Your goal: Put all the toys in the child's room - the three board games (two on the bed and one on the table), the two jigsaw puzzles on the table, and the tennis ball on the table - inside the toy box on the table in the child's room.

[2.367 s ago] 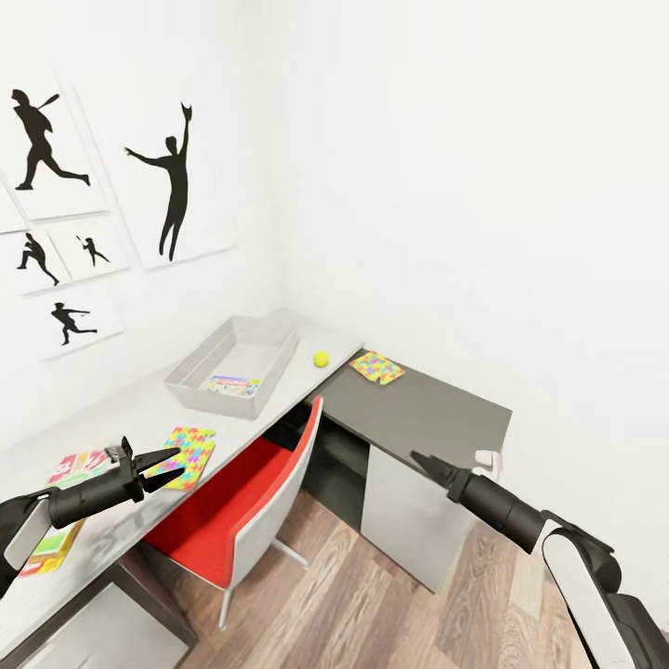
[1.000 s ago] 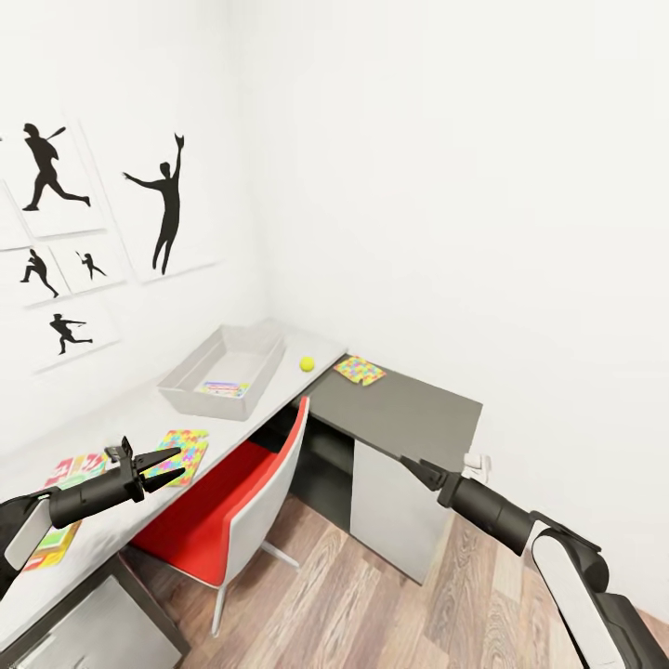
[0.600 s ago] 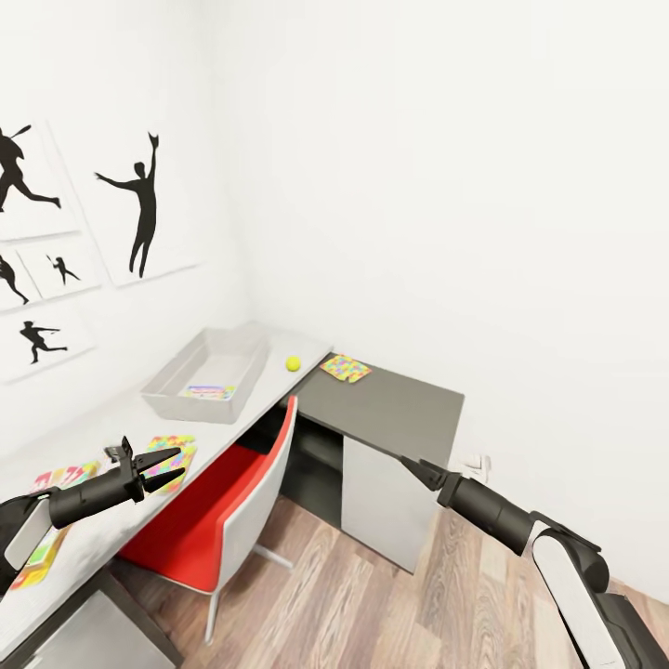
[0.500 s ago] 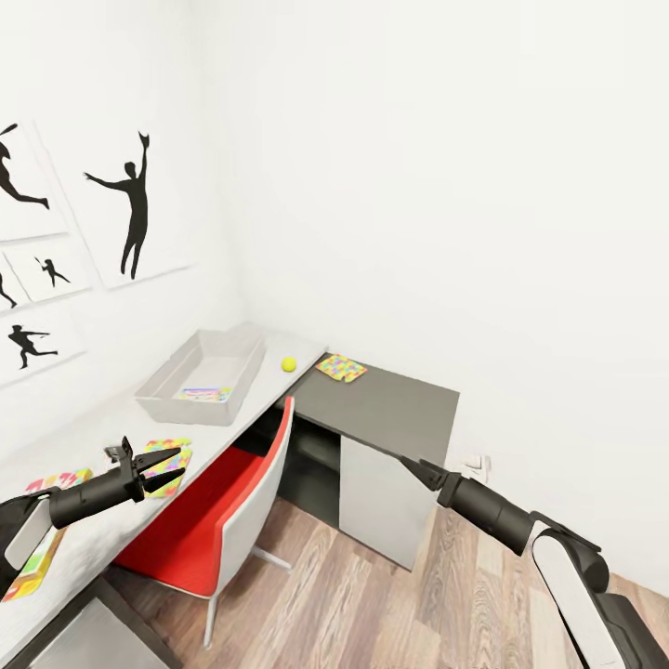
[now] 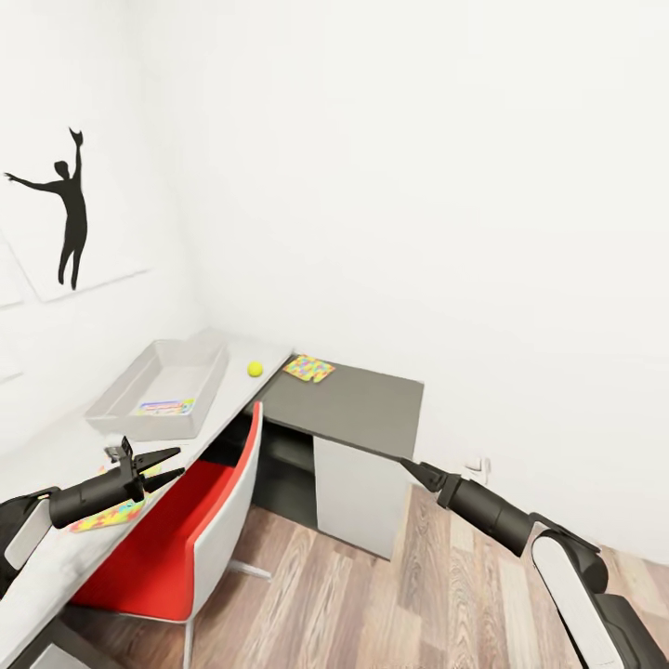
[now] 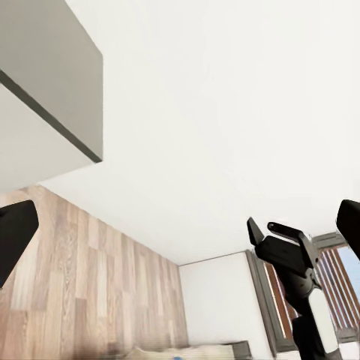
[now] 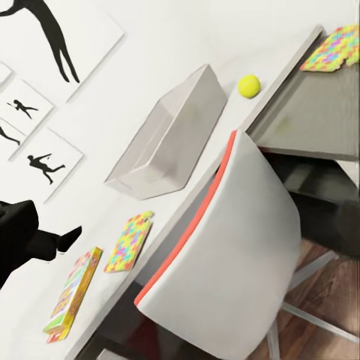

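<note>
Left gripper (image 5: pixel 165 466): jaws spread, empty — above pale grey worktop (image 5: pixel 65 548).
Right gripper (image 5: pixel 409 467): opening unclear.
Shallow light grey toy box (image 5: pixel 125 394): small yellow-green tennis ball (image 5: pixel 255 369) beside.

The red chair (image 5: pixel 200 520) is pushed in against the table (image 5: pixel 56 455), blocking the front edge between the toy box (image 5: pixel 163 386) and the near jigsaw puzzle (image 7: pixel 129 240). Above the tabletop the space is open. The tennis ball (image 5: pixel 255 369) sits clear, near the far jigsaw puzzle (image 5: pixel 308 368) on the dark cabinet (image 5: pixel 358 413).
</note>
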Robot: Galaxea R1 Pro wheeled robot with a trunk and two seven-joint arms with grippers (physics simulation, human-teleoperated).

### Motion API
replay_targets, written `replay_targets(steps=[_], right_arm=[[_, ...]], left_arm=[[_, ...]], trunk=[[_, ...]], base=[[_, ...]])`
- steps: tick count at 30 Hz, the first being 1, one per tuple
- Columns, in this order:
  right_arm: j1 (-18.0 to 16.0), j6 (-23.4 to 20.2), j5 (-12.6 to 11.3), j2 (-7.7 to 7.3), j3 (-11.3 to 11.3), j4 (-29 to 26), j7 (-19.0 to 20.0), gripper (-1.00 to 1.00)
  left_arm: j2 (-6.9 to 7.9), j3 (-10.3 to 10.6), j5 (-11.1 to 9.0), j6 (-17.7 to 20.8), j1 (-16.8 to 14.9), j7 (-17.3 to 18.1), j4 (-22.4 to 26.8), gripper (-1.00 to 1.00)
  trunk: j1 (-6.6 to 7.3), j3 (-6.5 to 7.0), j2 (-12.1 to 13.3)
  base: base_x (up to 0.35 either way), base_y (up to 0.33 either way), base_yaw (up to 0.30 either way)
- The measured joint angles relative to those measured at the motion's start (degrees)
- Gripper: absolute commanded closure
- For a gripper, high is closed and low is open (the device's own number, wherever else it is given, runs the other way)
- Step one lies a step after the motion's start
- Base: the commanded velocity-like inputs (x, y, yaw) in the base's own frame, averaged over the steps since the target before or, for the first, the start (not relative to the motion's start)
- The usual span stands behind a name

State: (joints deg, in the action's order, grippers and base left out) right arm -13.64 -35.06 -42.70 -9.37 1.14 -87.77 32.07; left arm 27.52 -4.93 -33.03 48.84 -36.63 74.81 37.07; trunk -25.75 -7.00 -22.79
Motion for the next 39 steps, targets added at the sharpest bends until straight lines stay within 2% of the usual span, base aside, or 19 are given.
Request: replay_targets(steps=[12, 34, 39], right_arm=[[0.0, 0.0, 0.0, -0.02, 0.0, 0.3, 0.0, -1.0], [0.0, -0.1, -0.2, -0.04, 0.3, 0.7, 0.1, -1.0], [0.0, -0.1, -0.2, -0.04, 0.3, 0.8, 0.1, -1.0]], left_arm=[[-0.11, 0.2, 0.0, 0.0, 0.0, 0.0, 0.0, -1.0], [-0.35, 0.5, 0.0, 0.0, 0.0, -0.1, 0.1, -1.0], [-0.38, 0.5, -0.1, -1.6, 0.0, 0.0, 0.1, -1.0]], trunk=[[-0.01, 0.0, 0.0], [0.0, 0.0, 0.0], [0.0, 0.0, 0.0]], base=[[-0.017, 0.001, -0.285], [-0.131, 0.0, -0.285], [-0.009, 0.0, -0.285]])
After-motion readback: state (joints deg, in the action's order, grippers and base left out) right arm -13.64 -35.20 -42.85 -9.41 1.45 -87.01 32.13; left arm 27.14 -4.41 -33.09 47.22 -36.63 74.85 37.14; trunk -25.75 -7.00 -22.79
